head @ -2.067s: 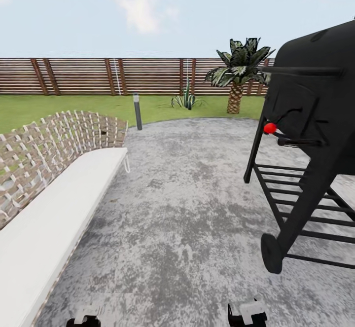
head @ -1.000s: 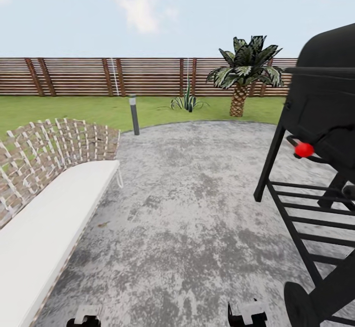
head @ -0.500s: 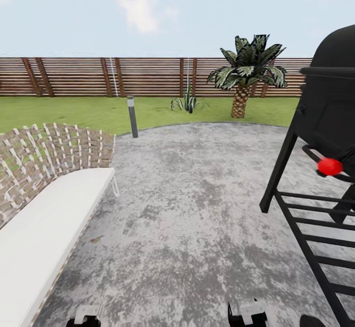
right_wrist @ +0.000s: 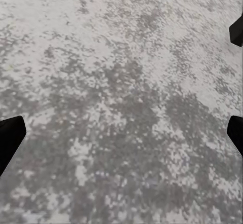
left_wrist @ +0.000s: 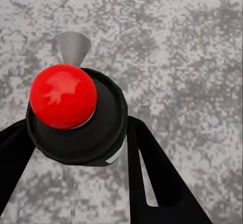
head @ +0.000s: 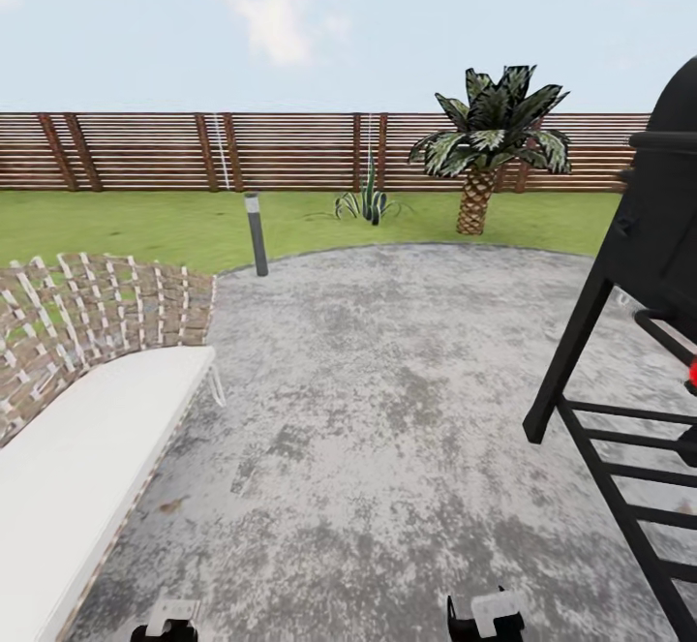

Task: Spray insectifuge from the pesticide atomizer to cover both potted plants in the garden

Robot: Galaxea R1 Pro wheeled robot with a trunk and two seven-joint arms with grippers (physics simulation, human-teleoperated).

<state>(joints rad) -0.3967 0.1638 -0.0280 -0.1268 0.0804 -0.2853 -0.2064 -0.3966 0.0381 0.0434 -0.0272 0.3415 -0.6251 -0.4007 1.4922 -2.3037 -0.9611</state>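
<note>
- Steering beyond the black grill (head: 651, 264), scan the lawn (head: 126, 221) behind it for the potted plants.
- Right gripper (right_wrist: 124, 138) is released; the left gripper (head: 165, 625) holds the pesticide atomizer.

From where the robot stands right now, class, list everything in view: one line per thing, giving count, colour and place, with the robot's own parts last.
fence: one, brown slatted wood, along the far side of the lawn.
lawn: one, green, between fence and patio.
stone patio: one, mottled grey, underfoot and ahead.
palm: one, dark green fronds with a brown trunk, far right by the fence.
spiky clump: one, green, in the grass left of the palm.
bollard light: one, grey, at the patio's far edge.
wicker bench: one, brown weave with a white cushion, near left.
grill: one, black, near right.
red ball: one, on a black round part, left wrist view.
right gripper: black fingertips apart, above the patio.
</note>
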